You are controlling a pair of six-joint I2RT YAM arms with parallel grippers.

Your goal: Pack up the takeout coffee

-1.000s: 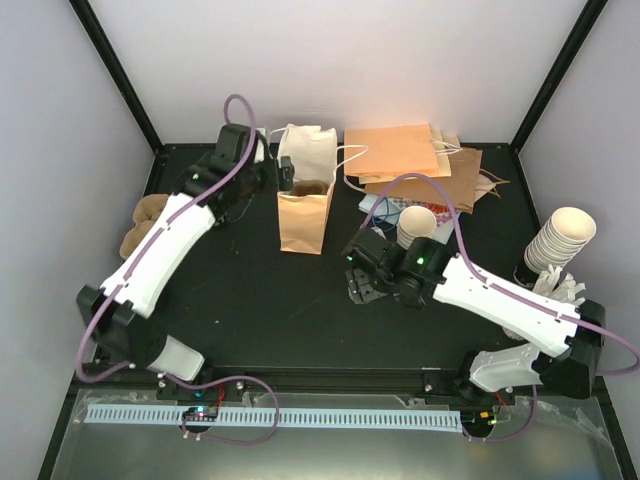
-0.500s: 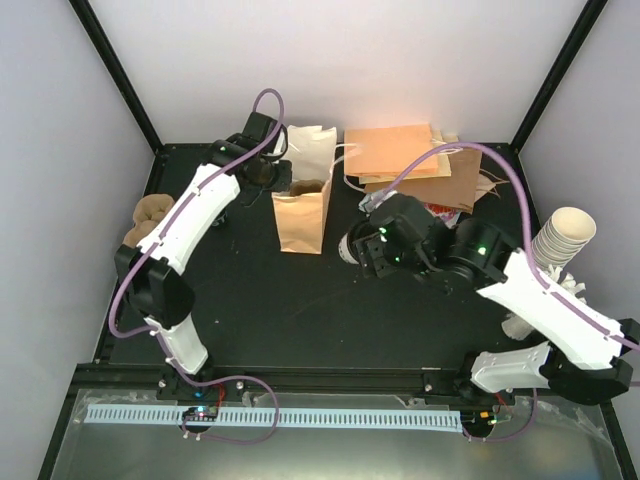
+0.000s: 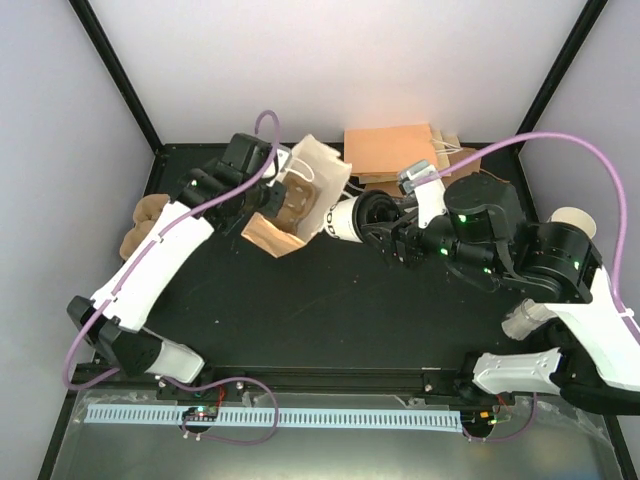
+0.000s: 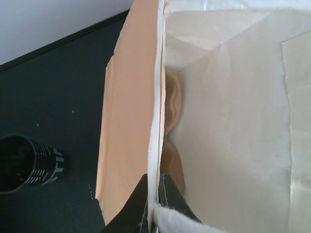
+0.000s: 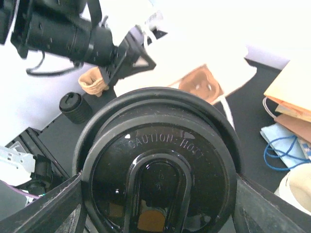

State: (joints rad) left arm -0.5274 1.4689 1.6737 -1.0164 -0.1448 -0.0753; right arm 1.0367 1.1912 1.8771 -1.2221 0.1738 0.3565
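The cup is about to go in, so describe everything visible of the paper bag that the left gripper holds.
The paper bag is brown kraft outside, white inside, with a white cord handle. It is open and tilted, its base seemingly on the black table. A brown moulded-pulp carrier lies inside. The left gripper is shut on its rim, a finger either side of the wall. Its mouth faces the lidded cup, held close by in the right gripper; contact cannot be told.

- Top view looks down from above the near edge, taking in the whole desk [image 3: 330,310].
- Left wrist sits at the bag [image 3: 300,195] rim, facing inside.
- Right wrist, tight on the cup [image 5: 158,179], faces that bag.
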